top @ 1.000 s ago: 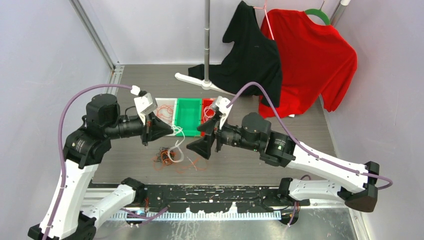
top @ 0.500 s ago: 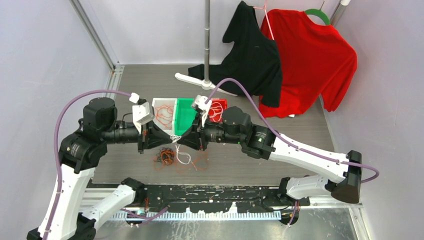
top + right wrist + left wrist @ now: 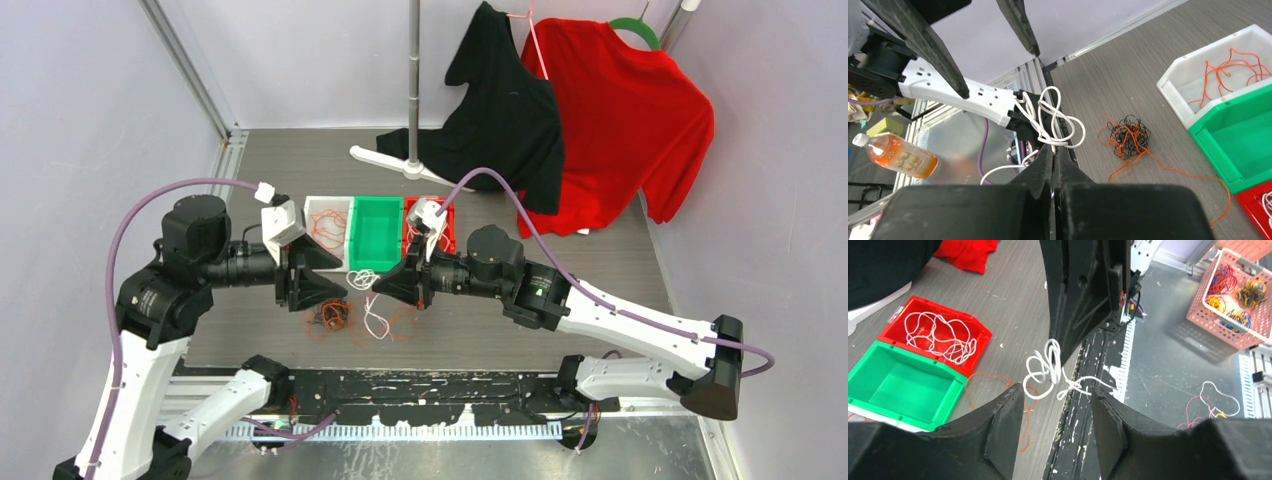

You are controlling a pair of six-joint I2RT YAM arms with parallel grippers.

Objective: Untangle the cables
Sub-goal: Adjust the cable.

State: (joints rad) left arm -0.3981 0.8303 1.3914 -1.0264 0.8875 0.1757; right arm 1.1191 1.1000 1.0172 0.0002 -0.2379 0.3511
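The left gripper stands with its black fingers apart, gripping nothing. Just below it, a knotted clump of thin black and orange-red cables lies on the grey table. To the right, a looped thin white cable hangs from the right gripper, whose fingers are pinched together on it.

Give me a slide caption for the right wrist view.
Right gripper shut on a looped white cable; black-and-orange tangle beyond.
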